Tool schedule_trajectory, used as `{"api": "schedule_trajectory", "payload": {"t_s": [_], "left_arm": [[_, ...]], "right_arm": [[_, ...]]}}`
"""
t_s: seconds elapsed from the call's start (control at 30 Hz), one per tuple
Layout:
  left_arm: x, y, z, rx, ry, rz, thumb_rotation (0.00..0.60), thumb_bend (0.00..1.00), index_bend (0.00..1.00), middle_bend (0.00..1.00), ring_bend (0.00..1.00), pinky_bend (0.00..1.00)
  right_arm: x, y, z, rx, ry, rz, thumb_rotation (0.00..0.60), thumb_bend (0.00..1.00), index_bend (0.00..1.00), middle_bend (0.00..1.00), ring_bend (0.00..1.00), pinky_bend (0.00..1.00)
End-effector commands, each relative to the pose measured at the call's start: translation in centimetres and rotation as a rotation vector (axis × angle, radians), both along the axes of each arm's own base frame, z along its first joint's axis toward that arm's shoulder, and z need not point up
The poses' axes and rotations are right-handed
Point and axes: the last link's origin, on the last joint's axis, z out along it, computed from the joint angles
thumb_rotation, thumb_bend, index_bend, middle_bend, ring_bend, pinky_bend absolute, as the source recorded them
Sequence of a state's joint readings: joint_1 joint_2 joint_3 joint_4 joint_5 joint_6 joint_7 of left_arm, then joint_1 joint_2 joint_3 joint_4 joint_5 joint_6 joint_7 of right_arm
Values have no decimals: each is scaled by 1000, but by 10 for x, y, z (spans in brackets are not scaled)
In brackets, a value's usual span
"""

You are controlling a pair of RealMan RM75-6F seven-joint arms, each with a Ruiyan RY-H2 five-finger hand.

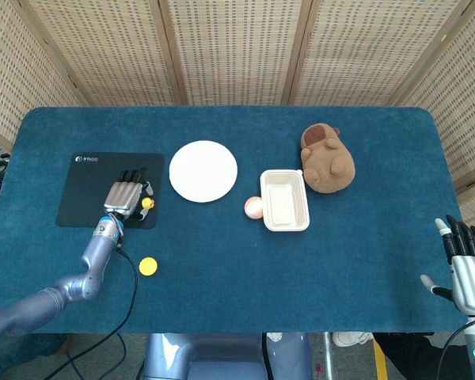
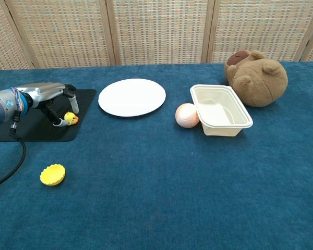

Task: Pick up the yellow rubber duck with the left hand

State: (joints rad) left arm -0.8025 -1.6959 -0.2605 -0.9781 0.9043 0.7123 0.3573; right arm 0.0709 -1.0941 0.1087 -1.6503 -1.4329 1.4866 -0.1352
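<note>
Duck: the yellow rubber duck (image 2: 70, 119) sits on the right edge of the black mat (image 1: 87, 190), at the left side of the counter (image 1: 301, 269), left of the white plate (image 1: 203, 171).
Left robot hand: the left robot hand (image 2: 49, 92) is over the mat with its fingers (image 2: 72, 99) arched down beside and over the duck; the thumb tip looks to be at the duck's near-left side. Whether it has a real pinch yet, I cannot tell; the duck looks to be resting on the mat.
Right robot hand: the right robot hand (image 1: 465, 273) is spread, holds nothing and hangs off the near right corner, well apart from the work.
Step in hand: closing on the duck, I judge.
How to do it well: bring fingers and thumb in from opposite sides of the body, not the head, so the small round toy does not squirt out.
Risk: a one-sided push would slide it off the mat toward the plate.
Lift: straight up once both sides bear on it.
</note>
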Motion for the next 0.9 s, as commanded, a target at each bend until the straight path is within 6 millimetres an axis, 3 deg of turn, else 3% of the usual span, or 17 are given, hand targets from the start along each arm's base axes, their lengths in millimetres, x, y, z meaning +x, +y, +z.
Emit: {"api": "schedule_trajectory", "payload": {"t_s": [0.03,0.2,0.37,0.63,0.7,0.9], "left_arm": [[-1,1,-2,-4,4,4,600,342,439,0,0,0],[-2,2,-2,-5,5,11,600,348,506,0,0,0],[1,2,3,10,4,-3,600,350,509,0,0,0],[14,-7,33,55,-49,-77,600,352,512,0,0,0],[17,-14,43,65,-56,-112,600,352,512,0,0,0],[12,-62,66,9,-46,-215,600,351,505,0,0,0]], "right_arm": [[0,0,0,0,0,-1,600,0,24,0,0,0],[-1,0,1,-4,-2,-2,600,0,25,0,0,0],[0,0,1,-4,-6,-1,600,0,25,0,0,0],[0,1,0,1,-7,2,600,0,25,0,0,0],[1,1,0,2,-7,4,600,0,25,0,0,0],[2,2,-1,6,-12,7,600,0,25,0,0,0]]}}
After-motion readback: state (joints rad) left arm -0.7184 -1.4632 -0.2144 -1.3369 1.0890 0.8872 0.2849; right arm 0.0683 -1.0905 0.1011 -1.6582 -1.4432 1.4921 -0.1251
